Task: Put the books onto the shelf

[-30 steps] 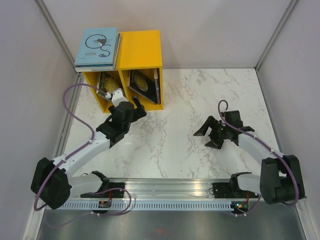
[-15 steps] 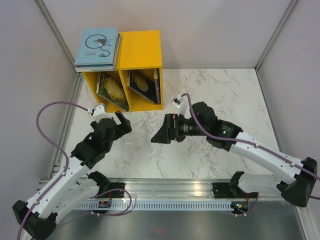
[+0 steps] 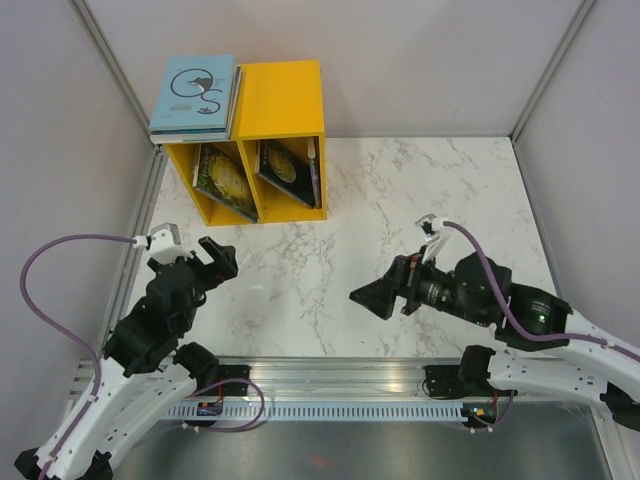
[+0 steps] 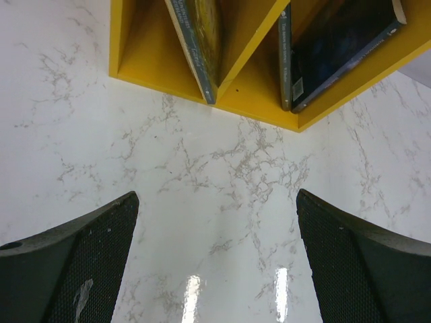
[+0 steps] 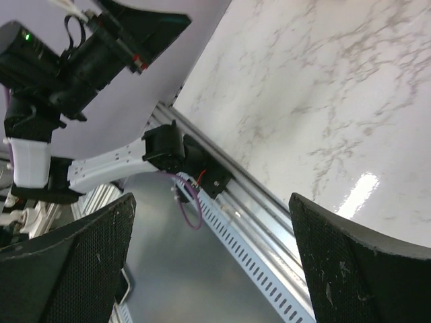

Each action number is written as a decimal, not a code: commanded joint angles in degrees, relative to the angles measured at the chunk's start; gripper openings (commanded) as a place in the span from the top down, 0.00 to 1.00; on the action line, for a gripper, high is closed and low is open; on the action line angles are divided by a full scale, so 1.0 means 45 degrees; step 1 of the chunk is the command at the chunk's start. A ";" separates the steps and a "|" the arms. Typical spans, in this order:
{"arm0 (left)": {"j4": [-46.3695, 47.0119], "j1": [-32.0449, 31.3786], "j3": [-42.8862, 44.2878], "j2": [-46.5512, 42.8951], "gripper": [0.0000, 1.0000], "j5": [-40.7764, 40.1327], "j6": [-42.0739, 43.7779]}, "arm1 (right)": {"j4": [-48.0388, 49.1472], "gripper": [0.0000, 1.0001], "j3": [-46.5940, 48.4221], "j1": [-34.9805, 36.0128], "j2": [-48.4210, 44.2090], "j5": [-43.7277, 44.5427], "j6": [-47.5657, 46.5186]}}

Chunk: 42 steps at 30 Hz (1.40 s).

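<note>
Since the earlier frame the left end effector (image 3: 213,262) has left the mouth of the shelf (image 3: 283,100) and drawn back across the table (image 3: 400,200) to a spot well in front of the shelf's left compartment. The right end effector (image 3: 372,298), which had swung in toward the shelf, has pulled away to the front and right of it. Both end effectors stand wide open and carry nothing.

No book lies on the table in view. A stack (image 3: 195,92) rests flat on the shelf's top, over the left compartment, its long sides running front to back. The left book (image 4: 196,40) stands on edge in the left compartment, its foot by the divider and its top tilted away from it. The right books (image 4: 337,37) stand in the right compartment, a grey spine beside the outer wall and a dark cover leaning toward the divider.

The shelf opens toward the left end effector and lies straight ahead of it. The stack is beyond and above, so the left arm is plainly the nearer should the stack need moving; the right one is well apart.

The stack's top cover shows a black swirl on light blue. Its small print and the grey spine's lettering are too small to read, and no brand is legible.
</note>
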 commanded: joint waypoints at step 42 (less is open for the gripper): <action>2.1114 0.5771 -0.7040 0.9718 0.00 0.2408 0.6742 | 0.0378 0.02 0.1625 0.0011 0.5421 0.5553 -0.6031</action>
